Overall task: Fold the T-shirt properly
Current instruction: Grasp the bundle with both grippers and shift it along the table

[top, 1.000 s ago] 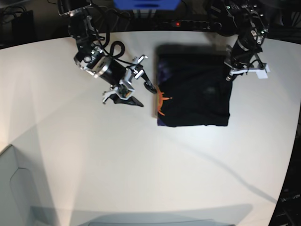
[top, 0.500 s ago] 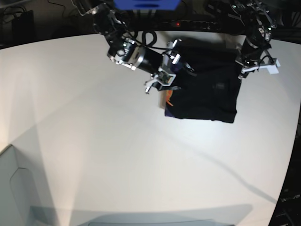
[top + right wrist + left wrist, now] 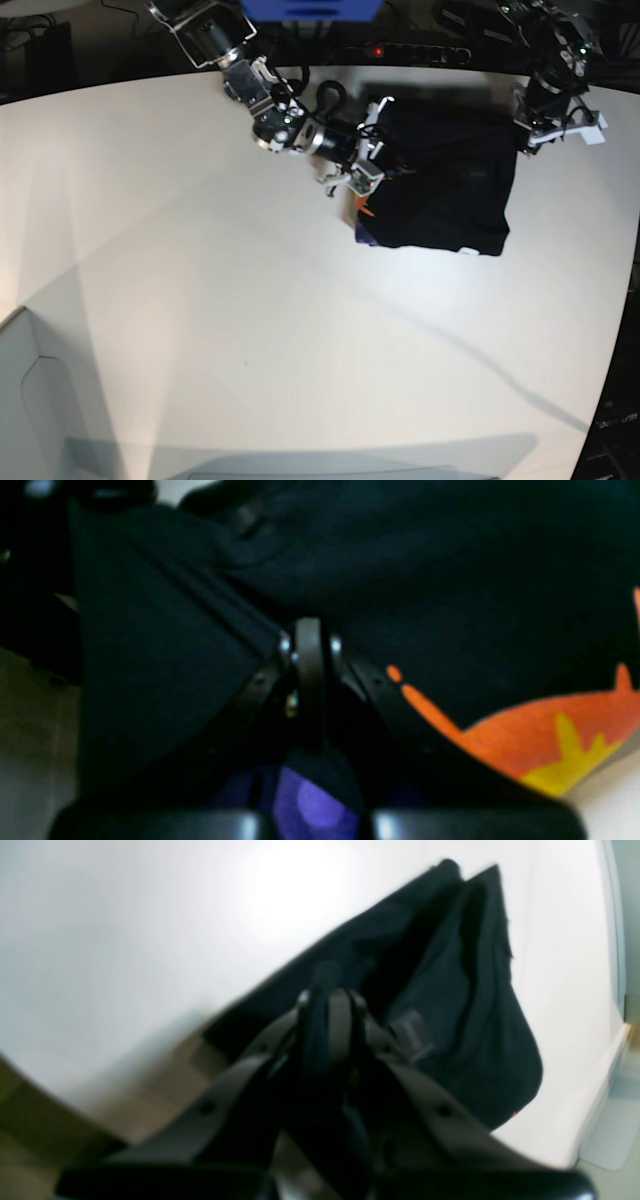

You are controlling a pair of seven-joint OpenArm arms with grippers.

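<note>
Lying near the far edge of your smooth white surface (image 3: 200, 330), the soft black T-shirt (image 3: 445, 195) was clenched by both right gripper (image 3: 372, 172) and left gripper (image 3: 527, 128) jaws.

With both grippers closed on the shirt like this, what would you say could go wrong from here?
1. The right gripper pinches only a thin edge of the T-shirt, so the cloth may slip out if it is pulled.
2. The left gripper holds the opposite side; uneven pulling could drag the folded shirt askew or undo its layers.
3. The shirt lies near the far edge of the table, so a pull that way might slide it off.
</note>
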